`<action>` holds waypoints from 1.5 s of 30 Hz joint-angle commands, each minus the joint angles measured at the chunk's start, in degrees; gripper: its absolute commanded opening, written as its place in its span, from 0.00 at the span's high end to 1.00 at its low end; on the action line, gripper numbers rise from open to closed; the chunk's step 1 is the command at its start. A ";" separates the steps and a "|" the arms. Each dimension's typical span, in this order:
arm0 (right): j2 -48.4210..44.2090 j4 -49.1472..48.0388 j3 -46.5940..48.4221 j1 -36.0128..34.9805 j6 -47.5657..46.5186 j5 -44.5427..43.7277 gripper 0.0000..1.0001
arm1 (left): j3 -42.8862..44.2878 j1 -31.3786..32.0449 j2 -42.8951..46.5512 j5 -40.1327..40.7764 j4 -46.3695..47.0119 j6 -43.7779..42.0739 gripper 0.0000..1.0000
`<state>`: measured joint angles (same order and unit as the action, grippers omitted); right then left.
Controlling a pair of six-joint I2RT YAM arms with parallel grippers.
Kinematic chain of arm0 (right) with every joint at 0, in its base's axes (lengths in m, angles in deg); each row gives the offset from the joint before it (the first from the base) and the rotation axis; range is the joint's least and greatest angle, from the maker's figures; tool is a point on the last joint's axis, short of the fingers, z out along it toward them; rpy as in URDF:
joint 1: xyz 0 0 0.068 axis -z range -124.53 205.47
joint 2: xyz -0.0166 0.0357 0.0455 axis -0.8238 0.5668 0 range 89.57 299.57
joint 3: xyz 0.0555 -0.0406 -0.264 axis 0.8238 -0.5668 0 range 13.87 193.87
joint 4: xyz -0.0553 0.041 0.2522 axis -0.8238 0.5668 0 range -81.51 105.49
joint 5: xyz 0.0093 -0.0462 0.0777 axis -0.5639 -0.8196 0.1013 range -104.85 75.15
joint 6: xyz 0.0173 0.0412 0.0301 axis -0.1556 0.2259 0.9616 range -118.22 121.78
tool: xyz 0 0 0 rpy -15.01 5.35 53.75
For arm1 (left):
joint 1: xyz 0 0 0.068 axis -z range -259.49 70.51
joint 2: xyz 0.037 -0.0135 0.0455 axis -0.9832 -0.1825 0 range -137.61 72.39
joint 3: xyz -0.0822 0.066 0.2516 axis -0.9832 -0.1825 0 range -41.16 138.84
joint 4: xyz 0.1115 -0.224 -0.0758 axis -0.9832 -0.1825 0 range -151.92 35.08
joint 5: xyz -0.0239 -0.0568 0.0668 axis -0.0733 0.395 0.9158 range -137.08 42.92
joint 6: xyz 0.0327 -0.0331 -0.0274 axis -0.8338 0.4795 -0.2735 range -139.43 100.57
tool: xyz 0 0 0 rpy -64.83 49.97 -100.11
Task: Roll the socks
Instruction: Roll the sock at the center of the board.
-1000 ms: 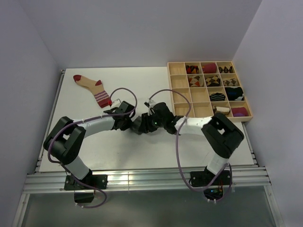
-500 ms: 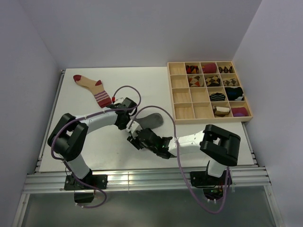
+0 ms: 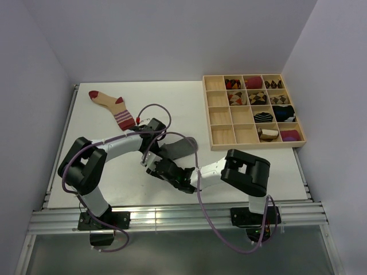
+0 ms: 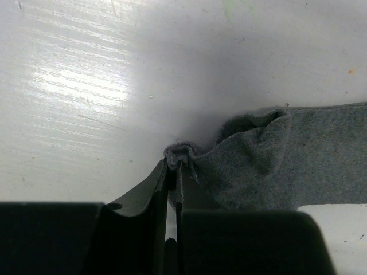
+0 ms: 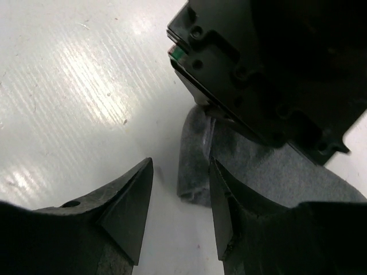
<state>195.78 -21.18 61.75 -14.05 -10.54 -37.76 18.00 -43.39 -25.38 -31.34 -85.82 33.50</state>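
The plain grey sock (image 3: 179, 148) lies flat mid-table. My left gripper (image 3: 156, 146) is shut on the sock's near-left edge, and the left wrist view shows a small fold of grey fabric (image 4: 182, 152) pinched at its tips (image 4: 174, 163). My right gripper (image 3: 151, 165) is open and low on the table, just in front of the left one. In the right wrist view its jaws (image 5: 180, 172) stand apart, with the sock's folded end (image 5: 195, 166) against the right finger. The beige sock with dark-red toe and striped cuff (image 3: 112, 106) lies at the back left. No loose argyle sock is in view.
A wooden compartment tray (image 3: 221, 123) stands at the back right with several rolled sock bundles and some bare cells. The left gripper's body (image 5: 269, 74) hangs close over my right gripper. The right forearm (image 3: 212, 171) lies low along the front of the table.
My right gripper has left the sock's middle and swung forward and left, low to the table by the sock's near end. The left gripper has stayed pinched on the sock.
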 commanded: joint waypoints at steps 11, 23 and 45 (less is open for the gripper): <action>5.93 1.18 2.92 3.32 2.91 0.41 0.72 | 0.43 0.03 0.04 -0.98 -0.57 0.07 0.88; -1.97 9.44 -0.33 13.61 12.23 22.64 1.00 | -1.76 -0.76 4.42 -0.19 2.50 5.08 0.67; 5.05 -6.62 -3.40 35.49 52.27 69.58 1.00 | -20.75 -1.03 19.91 -6.60 23.25 19.58 0.30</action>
<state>198.80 -21.27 60.26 19.15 31.58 27.72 -2.92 -45.68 -4.38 -35.90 -68.09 50.94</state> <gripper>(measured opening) 0.022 0.709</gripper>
